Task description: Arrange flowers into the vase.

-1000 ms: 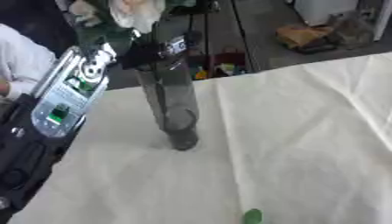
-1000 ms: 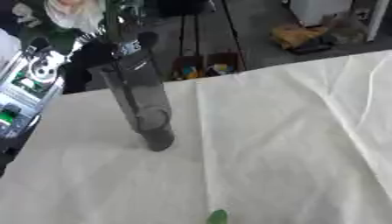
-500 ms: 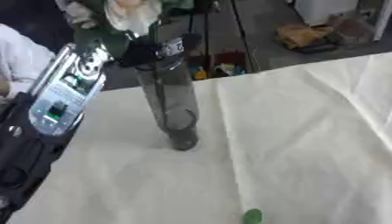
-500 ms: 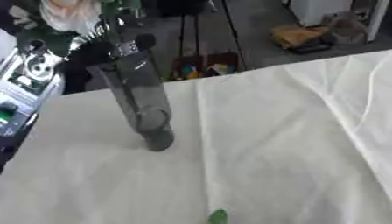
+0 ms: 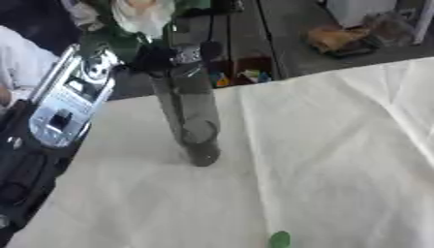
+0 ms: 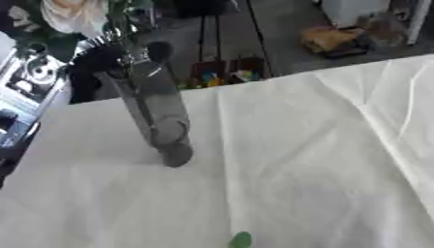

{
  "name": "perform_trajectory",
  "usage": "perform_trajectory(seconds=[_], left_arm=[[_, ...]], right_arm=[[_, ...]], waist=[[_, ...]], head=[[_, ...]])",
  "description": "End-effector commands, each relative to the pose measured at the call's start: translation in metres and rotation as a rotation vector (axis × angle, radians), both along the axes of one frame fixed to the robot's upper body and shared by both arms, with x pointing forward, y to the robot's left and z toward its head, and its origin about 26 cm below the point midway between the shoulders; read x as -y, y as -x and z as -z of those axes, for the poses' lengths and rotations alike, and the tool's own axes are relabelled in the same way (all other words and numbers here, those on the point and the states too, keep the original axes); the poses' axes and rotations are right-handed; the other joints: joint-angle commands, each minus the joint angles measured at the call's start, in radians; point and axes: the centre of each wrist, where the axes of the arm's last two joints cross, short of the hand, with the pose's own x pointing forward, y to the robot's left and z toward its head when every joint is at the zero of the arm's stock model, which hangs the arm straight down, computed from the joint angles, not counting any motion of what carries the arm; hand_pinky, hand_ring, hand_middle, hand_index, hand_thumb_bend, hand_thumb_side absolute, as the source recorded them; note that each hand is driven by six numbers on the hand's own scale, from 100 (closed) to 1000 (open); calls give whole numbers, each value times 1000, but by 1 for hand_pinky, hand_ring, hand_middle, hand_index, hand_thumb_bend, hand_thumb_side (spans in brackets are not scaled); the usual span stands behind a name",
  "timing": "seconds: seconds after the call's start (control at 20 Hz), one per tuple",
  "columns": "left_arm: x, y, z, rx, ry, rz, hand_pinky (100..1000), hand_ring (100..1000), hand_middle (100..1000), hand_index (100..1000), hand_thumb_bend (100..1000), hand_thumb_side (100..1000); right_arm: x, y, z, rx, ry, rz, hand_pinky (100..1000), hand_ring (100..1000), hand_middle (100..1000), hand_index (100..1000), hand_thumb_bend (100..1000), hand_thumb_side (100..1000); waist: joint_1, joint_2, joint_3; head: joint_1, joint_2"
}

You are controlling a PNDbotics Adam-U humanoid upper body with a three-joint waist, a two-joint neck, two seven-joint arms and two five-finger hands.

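Left eye view: a tall clear vase (image 5: 188, 121) stands upright on the white tablecloth (image 5: 339, 160), near the cloth's left-rear part. A pale flower (image 5: 142, 13) w/ dark green leaves sits right above the vase mouth, stem going down inside. The robot's left arm (image 5: 64, 101), silver and black, comes in from the left of the vase and reaches up to its rim. The left hand (image 5: 157, 57) is at the vase top, dark fingers curled at the neck where the stem enters; looks like a grip on the stem/rim area, but which of the two exactly I can't tell, too blurred. A small green bit (image 5: 279, 239), prob. a leaf, lies on the cloth well in front of the vase, to its right. Behind the vase, past the cloth edge, some small coloured things on the floor. White sleeve of a person at the far left, apart from the vase.

Right eye view: same scene, the vase (image 6: 157, 116) tilts a little in the picture. The flower (image 6: 74, 15) is up-left of the vase mouth, the hand (image 6: 98, 60) just left of the rim, fingers bent. The green bit (image 6: 240, 239) lies in front of the vase. Right hand: doesn't show in either view.
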Motion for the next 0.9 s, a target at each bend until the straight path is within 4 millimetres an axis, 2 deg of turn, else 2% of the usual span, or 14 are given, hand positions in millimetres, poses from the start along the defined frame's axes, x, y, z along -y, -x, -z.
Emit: perform_trajectory(seconds=[0.05,0.4,0.9], left_arm=[[-6,3,-16,4,2,-16,1000,1000,1000,1000,1000,924],[-9,0,-19,-44,-19,-45,1000,1000,1000,1000,1000,886],[-13,-1,-22,-71,-52,-82,1000,1000,1000,1000,1000,894]], right_arm=[[-1,3,-6,22,0,-14,693,783,451,775,100,998],[-1,3,-6,16,0,-13,694,785,449,775,100,991],[0,3,-5,9,0,-10,696,787,447,776,100,988]], waist=[[-5,-19,0],[-1,-22,-2],[4,-21,-4]], head=[[4,-13],[5,-11],[6,-13]])
